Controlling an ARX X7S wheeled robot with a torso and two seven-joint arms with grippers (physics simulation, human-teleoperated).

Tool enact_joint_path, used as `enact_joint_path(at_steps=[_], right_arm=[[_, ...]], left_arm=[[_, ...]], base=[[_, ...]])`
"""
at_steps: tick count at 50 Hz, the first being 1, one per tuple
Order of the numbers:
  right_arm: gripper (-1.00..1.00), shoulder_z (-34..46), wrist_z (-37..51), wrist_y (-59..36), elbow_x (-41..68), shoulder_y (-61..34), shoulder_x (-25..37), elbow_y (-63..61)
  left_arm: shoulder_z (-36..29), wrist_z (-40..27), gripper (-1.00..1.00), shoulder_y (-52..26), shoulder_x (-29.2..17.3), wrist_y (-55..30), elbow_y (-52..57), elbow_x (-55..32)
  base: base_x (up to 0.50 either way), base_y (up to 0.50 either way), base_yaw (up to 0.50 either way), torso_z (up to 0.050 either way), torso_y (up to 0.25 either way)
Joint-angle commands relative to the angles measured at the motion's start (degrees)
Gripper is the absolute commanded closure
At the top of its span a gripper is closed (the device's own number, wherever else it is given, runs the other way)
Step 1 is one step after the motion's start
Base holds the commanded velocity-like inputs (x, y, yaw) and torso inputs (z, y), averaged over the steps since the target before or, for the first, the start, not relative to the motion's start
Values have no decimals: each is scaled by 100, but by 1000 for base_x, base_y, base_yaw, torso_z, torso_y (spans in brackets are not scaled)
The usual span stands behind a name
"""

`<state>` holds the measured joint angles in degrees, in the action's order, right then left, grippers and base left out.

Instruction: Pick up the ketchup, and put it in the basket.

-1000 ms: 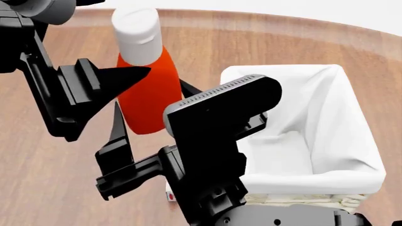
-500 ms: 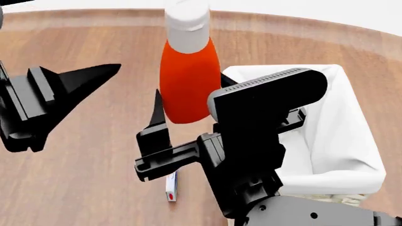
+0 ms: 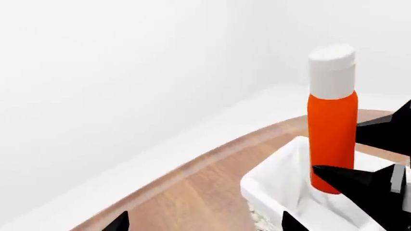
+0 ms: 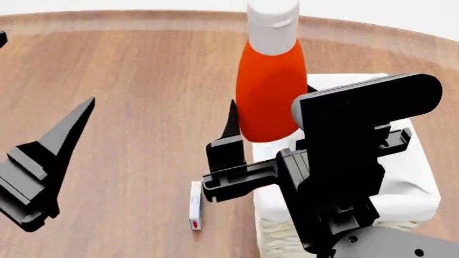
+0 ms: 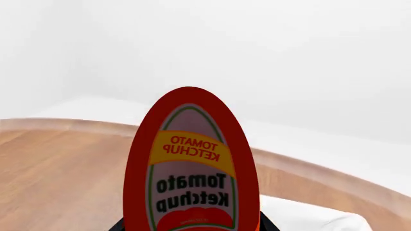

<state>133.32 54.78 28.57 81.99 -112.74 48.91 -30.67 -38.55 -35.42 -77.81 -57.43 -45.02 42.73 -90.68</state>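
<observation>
The ketchup (image 4: 270, 94), an orange-red bottle with a white cap, hangs upright above the left rim of the basket (image 4: 412, 191), a cream wicker one with a white liner. My right gripper (image 4: 267, 131) is shut on the bottle's lower body. Its far finger is hidden behind the arm. In the right wrist view the yellow label of the ketchup (image 5: 190, 163) fills the middle. The left wrist view shows the ketchup (image 3: 331, 137) low over the basket (image 3: 275, 175). My left gripper (image 3: 205, 225) stands open and empty, well off to the left of the bottle.
A small white box (image 4: 195, 213) with a red dot lies on the wooden table (image 4: 143, 70), just left of the basket. The table's curved far edge runs along the top of the head view. My right arm covers much of the basket.
The right gripper has carried the ketchup rightward, from over bare table to the basket's left rim. The left gripper has drawn away to the left and lower.
</observation>
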Motion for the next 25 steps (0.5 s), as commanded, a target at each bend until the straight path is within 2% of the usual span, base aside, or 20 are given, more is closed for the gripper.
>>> enact_joint_path(at_steps=[1, 2, 4, 5, 9, 12, 19, 25], right_arm=[[100, -17, -21, -457, 259, -440, 321, -141], [100, -41, -104, -458, 401, -483, 363, -122], [100, -53, -127, -517, 534, -541, 396, -125], [100, -34, -215, -615, 681, -598, 400, -95], [100, -62, -343, -772, 1163, -690, 432, -18], [100, -89, -438, -850, 1381, -721, 447, 69], [100, -150, -713, -1207, 1965, -920, 476, 285], [100, -247, -977, -1468, 2448, -1003, 447, 492]], left_arm=[[210, -1230, -100, 2342, -680, 1522, 1451, 1334], [191, -1291, -100, 2643, -712, 1697, 1536, 1582], [97, -1404, -100, 2778, -731, 1601, 1677, 1944], [-225, -1483, -100, 2846, -764, 1762, 1724, 2208], [-2417, -1915, -100, 2083, -1018, 2657, 1725, 3212], [-3358, -2193, -100, 1794, -1028, 3017, 1723, 3621], [-3563, -2227, -100, 2525, -1025, 3950, 1294, 4175], [-3590, -2214, -100, 2709, -1063, 4236, 1086, 4240]], base=[[0, 0, 0, 0, 0], [0, 0, 0, 10, 0], [0, 0, 0, 0, 0], [0, 0, 0, 0, 0], [0, 0, 0, 0, 0], [0, 0, 0, 0, 0], [0, 0, 0, 0, 1], [0, 0, 0, 0, 0]])
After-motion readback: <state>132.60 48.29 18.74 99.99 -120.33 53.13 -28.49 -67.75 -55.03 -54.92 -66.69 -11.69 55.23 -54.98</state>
